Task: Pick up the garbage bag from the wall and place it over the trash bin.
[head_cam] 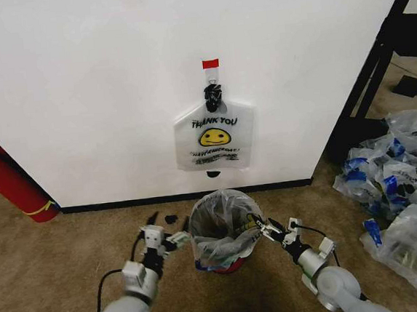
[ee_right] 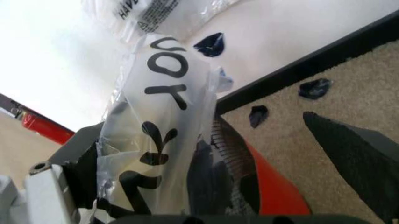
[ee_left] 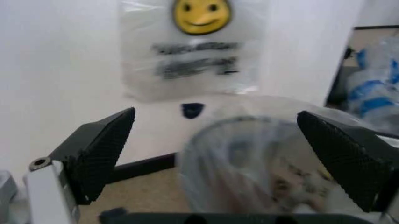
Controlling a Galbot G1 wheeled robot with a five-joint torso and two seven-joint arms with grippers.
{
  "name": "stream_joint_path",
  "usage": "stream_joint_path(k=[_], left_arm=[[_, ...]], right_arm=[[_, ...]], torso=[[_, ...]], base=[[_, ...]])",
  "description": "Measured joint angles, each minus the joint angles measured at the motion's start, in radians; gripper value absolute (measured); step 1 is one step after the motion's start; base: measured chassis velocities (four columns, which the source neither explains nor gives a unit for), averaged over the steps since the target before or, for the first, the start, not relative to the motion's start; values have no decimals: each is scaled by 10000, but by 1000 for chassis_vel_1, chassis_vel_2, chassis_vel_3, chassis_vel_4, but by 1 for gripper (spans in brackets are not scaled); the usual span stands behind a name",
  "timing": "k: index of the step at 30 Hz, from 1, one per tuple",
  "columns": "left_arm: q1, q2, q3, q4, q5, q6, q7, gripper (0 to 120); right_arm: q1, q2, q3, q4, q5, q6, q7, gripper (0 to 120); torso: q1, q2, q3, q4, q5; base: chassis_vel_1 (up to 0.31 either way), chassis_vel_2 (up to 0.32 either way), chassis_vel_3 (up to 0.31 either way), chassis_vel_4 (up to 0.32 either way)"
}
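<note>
Garbage bag with smiley and THANK YOU print hangs from hook on wall under red tape mark, straight above trash bin on the carpet, bin lined with a same-print plastic bag. Left hand low, just left of bin rim, fingers spread wide, holding nothing. Right hand at bin's right rim, jaws open with the liner plastic lying against one finger, red fire extinguisher far left, clear bags piled right
</note>
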Motion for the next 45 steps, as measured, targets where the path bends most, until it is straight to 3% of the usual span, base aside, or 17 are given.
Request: stream_joint_path(k=[5, 10, 21, 28, 41, 45], left_arm=[[-167, -671, 382, 832, 1047, -38, -417, 100], [-521, -899, 414, 1583, 1261, 60, -692, 100], [-732, -901, 429, 2320, 1662, 185, -721, 100], [-806, -902, 445, 2464, 1686, 188, -721, 100], [-821, -860, 449, 2483, 1682, 192, -720, 100], [-706, -854, 365, 1868, 1663, -59, -785, 100]], right_arm=[[-88, 4, -52, 169, -203, 86, -21, 100], [-180, -28, -53, 294, -228, 139, -23, 100], [-219, -21, -58, 501, -100, 296, -114, 100], [-224, -81, 22, 363, 177, 678, -909, 100], [-213, -125, 159, 161, 410, 894, -1164, 100], [-110, -81, 347, 173, 1032, 1097, -2375, 100]], torso=[[0, 0, 0, -2, 0], [0, 0, 0, -3, 0], [0, 0, 1, -1, 1], [0, 0, 0, -2, 0], [0, 0, 1, -2, 0], [1, 0, 2, -1, -2]], base=[[0, 0, 0, 0], [0, 0, 0, 0], [0, 0, 0, 0], [0, 0, 0, 0], [0, 0, 0, 0], [0, 0, 0, 0]])
